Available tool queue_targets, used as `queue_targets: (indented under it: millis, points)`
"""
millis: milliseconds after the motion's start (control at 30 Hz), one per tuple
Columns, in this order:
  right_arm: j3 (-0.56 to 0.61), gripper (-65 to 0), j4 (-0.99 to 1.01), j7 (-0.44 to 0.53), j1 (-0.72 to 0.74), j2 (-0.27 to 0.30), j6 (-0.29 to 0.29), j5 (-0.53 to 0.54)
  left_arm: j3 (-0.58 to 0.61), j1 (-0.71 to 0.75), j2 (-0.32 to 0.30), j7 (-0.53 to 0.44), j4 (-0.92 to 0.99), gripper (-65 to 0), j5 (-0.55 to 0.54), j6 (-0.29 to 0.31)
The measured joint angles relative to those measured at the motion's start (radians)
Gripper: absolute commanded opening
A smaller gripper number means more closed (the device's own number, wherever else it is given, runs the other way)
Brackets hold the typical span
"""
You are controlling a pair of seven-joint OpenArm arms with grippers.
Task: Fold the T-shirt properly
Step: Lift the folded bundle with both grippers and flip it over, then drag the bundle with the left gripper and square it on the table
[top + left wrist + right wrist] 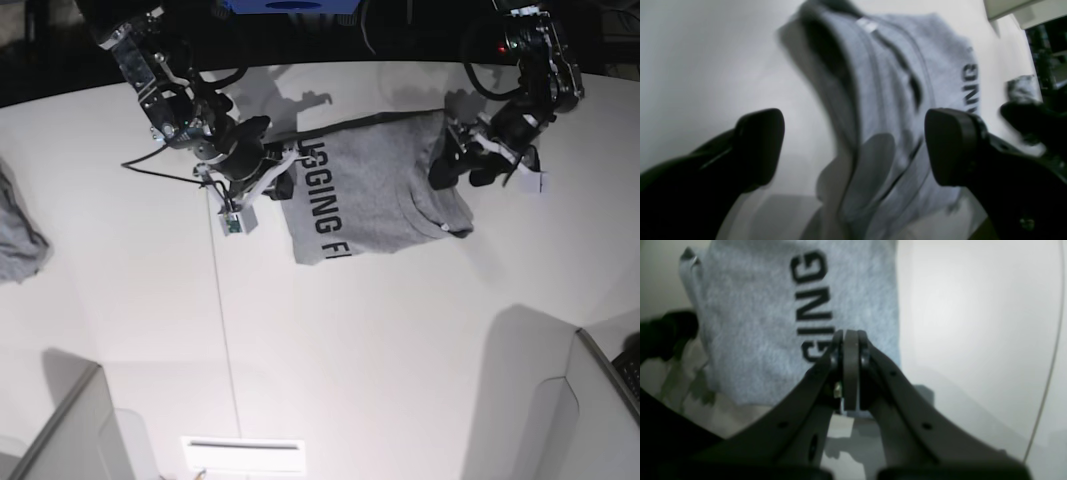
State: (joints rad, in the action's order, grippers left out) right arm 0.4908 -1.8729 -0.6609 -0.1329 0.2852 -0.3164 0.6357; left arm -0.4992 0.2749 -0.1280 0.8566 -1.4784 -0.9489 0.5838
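White table (330, 340): T-shirt (385, 195) lettering partly hidden; left pincer (853, 146) released, right pincer (850, 340) clenched.

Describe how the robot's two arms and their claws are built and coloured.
Both arms are dark, almost black, jointed metal with bundled black cables along the links. The left claw has two broad, rounded, matte black fingers on thick curved stems. The right claw has slim dark grey fingers with small round holes along them, narrowing to thin tips. A small white tag hangs near each wrist in the base view.

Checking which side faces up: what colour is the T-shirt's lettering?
Black, on the heather-grey T-shirt; clearest in the right wrist view.
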Motion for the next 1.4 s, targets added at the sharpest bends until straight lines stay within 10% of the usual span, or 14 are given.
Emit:
queue_targets:
  millis: [367, 733, 967, 1400]
  points:
    - [0.000, -65.0, -0.020, 0.003, 0.002, 0.000, 0.001, 0.003, 0.157, -0.037, -0.008, -0.024, 0.013, 0.0, -0.023, -0.092]
    - [-0.193, -65.0, -0.041, 0.006, -0.102, 0.000, 0.001, 0.000, 0.285, -0.047, -0.063, 0.007, 0.039, -65.0, -0.003, -0.140]
    - [-0.351, -65.0, -0.064, 0.011, -0.215, -0.002, 0.002, 0.002, 0.387, -0.107, -0.161, 0.057, 0.054, -65.0, -0.039, -0.247]
    - [-0.521, -65.0, -0.085, 0.007, -0.355, -0.014, 0.002, 0.006, 0.814, -0.381, -0.290, 0.110, 0.057, -65.0, 0.107, -0.273]
